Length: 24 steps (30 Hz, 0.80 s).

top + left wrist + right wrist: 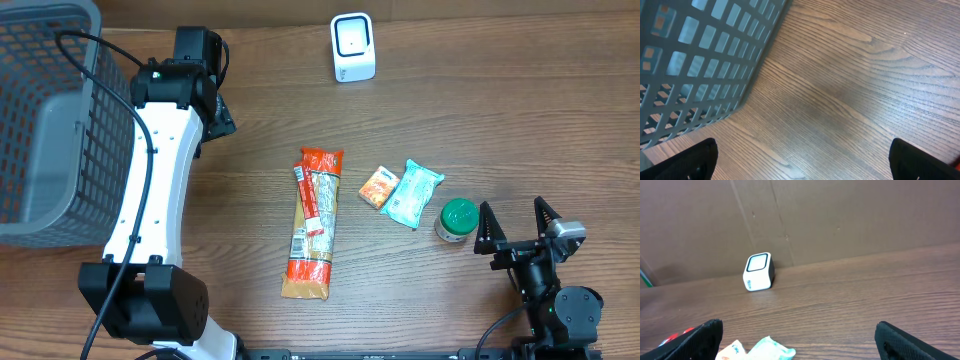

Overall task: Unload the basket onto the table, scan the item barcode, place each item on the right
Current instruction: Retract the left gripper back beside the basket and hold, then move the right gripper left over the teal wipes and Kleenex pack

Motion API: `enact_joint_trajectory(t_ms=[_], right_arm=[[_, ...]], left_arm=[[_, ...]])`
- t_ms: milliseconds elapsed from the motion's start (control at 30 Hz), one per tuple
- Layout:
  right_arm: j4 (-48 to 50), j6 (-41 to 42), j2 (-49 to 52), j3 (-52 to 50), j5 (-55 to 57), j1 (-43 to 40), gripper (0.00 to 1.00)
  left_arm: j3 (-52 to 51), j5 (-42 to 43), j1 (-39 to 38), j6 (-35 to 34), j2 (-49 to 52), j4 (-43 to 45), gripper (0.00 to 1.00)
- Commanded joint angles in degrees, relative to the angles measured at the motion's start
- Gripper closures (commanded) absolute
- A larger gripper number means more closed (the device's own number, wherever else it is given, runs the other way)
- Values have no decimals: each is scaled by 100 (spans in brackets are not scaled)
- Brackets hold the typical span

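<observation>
The items awaiting the scanner are lying together in the middle of the table (480,110); a long orange pasta packet (313,222) is stretching from mid-table toward the near edge; just to its right a small orange sachet (379,187) is sitting flat, touching or nearly touching a teal packet (413,193), which also shows at the bottom of the right wrist view (771,347); beside the teal packet a green-lidded jar (458,219) is standing upright. None of them is being held. The white barcode scanner (353,47) is standing at the far edge of the table, well apart from the items, its dark window facing up and forward in the right wrist view (759,271).

The right gripper (513,204) is hovering just right of the jar with its jaws spread wide and nothing between them; its wrist camera is looking across bare wood toward the scanner. The left gripper (805,165) is likewise gaping wide and empty, hanging over bare tabletop at the far left beside the corner of a grey mesh basket (60,130); the basket's wall is filling the upper left of that wrist view (700,60).
</observation>
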Motion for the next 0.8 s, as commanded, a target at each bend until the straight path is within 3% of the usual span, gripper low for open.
enact_joint_trajectory(t_ms=[0, 533, 767], right_arm=[[28, 20, -44, -61, -13, -33, 0], [50, 518, -44, -42, -603, -31, 0], [-699, 520, -44, 481, -938, -33, 0]], left_arm=[[70, 24, -4, -17, -39, 4, 0], [70, 24, -4, -17, -39, 4, 1], [70, 24, -4, -17, -39, 4, 0]])
